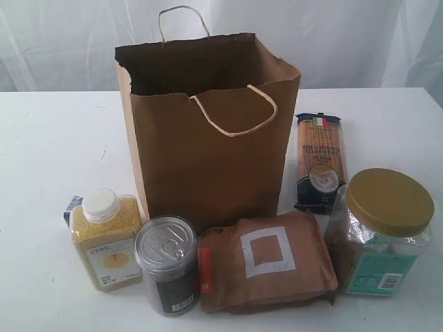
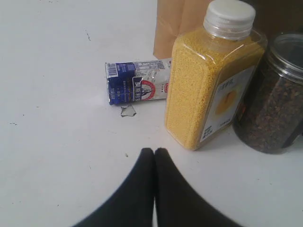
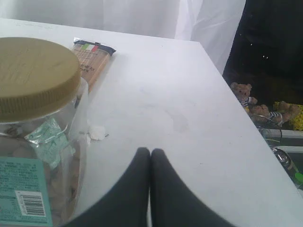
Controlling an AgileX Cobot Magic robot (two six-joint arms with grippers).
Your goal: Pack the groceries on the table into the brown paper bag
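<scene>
Here, on the white bench (image 1: 41,152), with the upright brown paper bag (image 1: 208,138) as dial centre: small blue-white carton (image 2: 137,87) lying flat at 8 o'clock, yellow-grain bottle (image 1: 105,238) just beside it, dark pull-tab can (image 1: 166,266) at 7, brown pouch with white square (image 1: 266,263) at 5, long pasta packet (image 1: 320,162) flat at 3, gold-lidded clear jar (image 1: 384,235) at 4. Left claw (image 2: 155,151) pinched fully together on nothing, near the bottle; right claw (image 3: 150,151) likewise closed and empty, beside the jar.

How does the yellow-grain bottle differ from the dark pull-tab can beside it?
The yellow-grain bottle has a white screw cap; the dark pull-tab can has a metal ring-pull lid. The bottle is squarish and holds yellow grain; the can is round with dark contents. Both stand upright, clear-walled.
</scene>
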